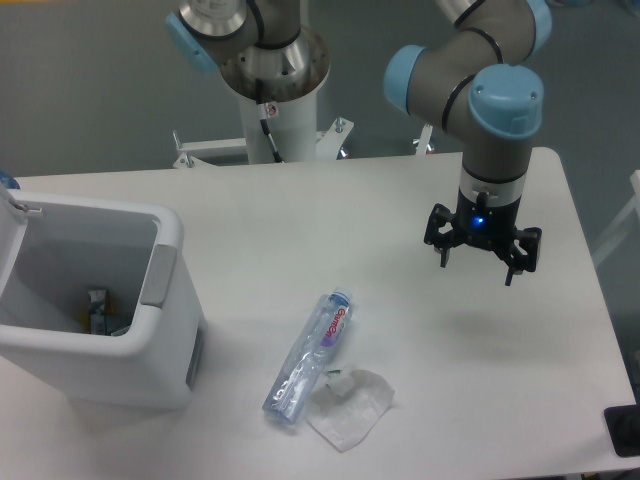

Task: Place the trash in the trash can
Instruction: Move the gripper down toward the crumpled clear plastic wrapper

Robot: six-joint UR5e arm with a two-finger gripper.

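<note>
the step in hand looked like the approach before the first pick: both bits of trash lay untouched on the tabletop [400,200] and nothing was held. the gripper [481,259] hung above the right part of the tabletop, toward its right edge, jaws spread w/ empty space between them, well apart from the trash. the bottle [309,356] lay flat near the front edge, about mid-width, blue cap pointing away from that edge; clear, crushed, ribbed plastic w/ a pink-purple label, prob. light and slippery. the wrapper [350,408] sat just right of the bottle's lower end, touching or nearly so; thin, crumpled, translucent white film. the trash can [170,300] stood at the left edge, a white rounded-corner plastic bin w/ a grey panel, open top, some small item already inside. next move prob. called for swinging left and toward the front edge, then lowering over the bottle's mid-body w/ jaws across its narrow width, clear of the wrapper.
</note>
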